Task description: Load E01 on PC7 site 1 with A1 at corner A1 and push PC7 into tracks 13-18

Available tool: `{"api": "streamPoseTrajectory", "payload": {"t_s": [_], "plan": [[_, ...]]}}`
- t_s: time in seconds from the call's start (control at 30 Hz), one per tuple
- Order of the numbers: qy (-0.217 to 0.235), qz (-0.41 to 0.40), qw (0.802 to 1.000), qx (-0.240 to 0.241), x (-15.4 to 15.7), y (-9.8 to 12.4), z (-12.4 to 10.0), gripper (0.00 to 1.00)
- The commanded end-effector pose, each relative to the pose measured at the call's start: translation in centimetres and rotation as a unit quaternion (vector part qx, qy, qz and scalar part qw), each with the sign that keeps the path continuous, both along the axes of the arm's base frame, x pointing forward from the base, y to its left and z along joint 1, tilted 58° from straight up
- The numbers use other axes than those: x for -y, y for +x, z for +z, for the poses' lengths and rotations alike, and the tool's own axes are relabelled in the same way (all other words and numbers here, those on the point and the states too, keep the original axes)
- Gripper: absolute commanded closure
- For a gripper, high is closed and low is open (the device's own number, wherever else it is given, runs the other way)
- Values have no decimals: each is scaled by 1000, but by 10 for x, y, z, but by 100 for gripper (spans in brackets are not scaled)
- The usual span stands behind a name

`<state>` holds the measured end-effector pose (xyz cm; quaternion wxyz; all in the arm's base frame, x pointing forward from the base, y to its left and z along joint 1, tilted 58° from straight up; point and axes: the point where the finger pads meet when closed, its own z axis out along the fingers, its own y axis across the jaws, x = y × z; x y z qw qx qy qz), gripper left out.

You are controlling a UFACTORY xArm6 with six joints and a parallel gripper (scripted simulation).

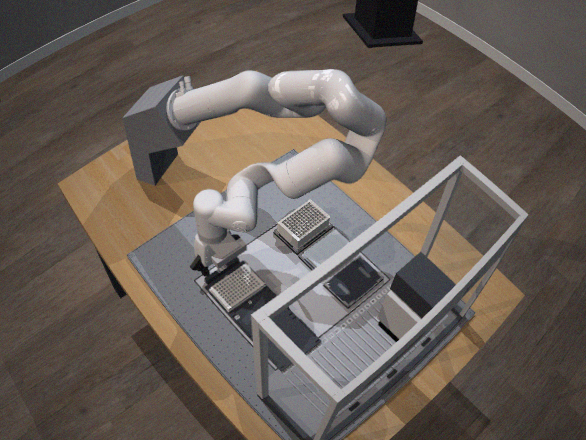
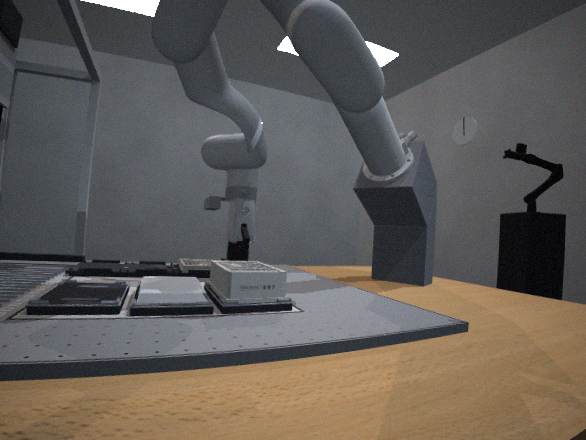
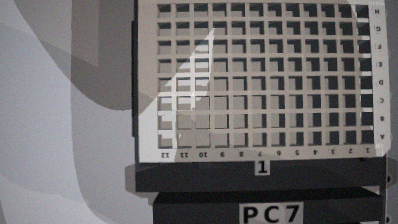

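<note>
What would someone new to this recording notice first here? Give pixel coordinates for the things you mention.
Probably the white arm [image 1: 312, 172] [image 2: 340, 55], looping from its grey pedestal [image 1: 142, 117] [image 2: 402, 255] across the bench, its gripper [image 1: 212, 275] [image 2: 238, 252] down by the PC7 carrier's handle end. Next, the pale open-framed enclosure [image 1: 257, 360] over the rails. In the wrist view, the 96-well plate E01 [image 1: 237, 286] [image 3: 266, 102] dominates, on the carrier [image 1: 250, 312] [image 3: 200, 212] beside the labels "1" and "PC7".
</note>
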<state>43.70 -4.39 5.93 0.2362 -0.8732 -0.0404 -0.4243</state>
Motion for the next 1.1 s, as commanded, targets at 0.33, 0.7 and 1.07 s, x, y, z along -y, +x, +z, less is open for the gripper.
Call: {"api": "streamPoseTrajectory", "payload": {"t_s": [0.33, 0.7, 1.07], "plan": [[0, -1, 1000, 0, 2, 8, 9, 18], [0, -1, 1000, 0, 3, 14, 17, 18], [0, -1, 1000, 0, 5, 21, 25, 18]]}}
